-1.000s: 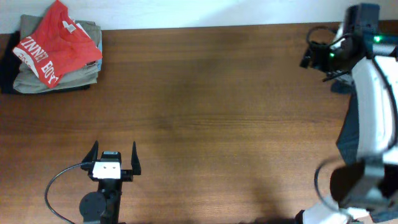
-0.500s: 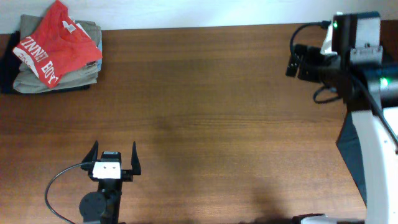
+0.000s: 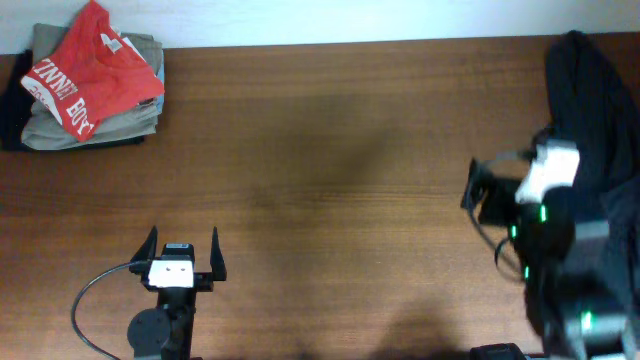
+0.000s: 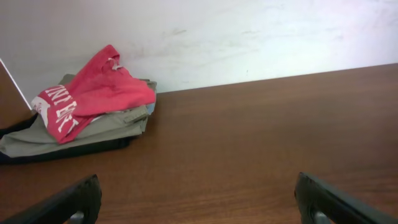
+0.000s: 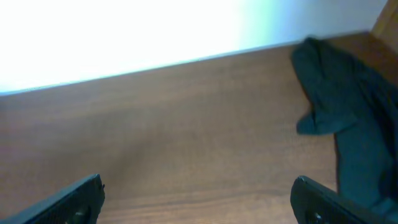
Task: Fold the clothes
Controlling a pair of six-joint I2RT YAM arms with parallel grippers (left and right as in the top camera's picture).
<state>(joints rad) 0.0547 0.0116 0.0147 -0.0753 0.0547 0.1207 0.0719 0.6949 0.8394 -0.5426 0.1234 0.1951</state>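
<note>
- red-orange short-sleeved t-shirt of thin cloth with white block lettering (image 3: pixel 88 68): lies crumpled on top of a stack of folded clothes at the far left corner of the brown wooden table (image 3: pixel 330 150), close to the white wall (image 4: pixel 249 31). not spread out, not folded.
- under it, olive folded pieces (image 3: pixel 60 130); below those a dark layer (image 3: pixel 12 115) shows at the stack's left edge.
- left gripper (image 3: pixel 183 236): low over the near left part of the table, well apart from the stack, pointing toward the wall. jaws spread wide, nothing between them. the left wrist view shows both black fingertips (image 4: pixel 78 198) at the bottom corners, bare wood between them, shirt (image 4: pixel 93 93) up ahead to the left.
- right gripper (image 5: pixel 199 199): fingers wide apart, empty, bare table between them. from overhead the arm is blurred at the right side.
- dark navy-black garment (image 3: pixel 590 100): heaped at the far right end of the table; in the right wrist view (image 5: pixel 348 106) it sits ahead and to the right of the fingers, untouched.
</note>
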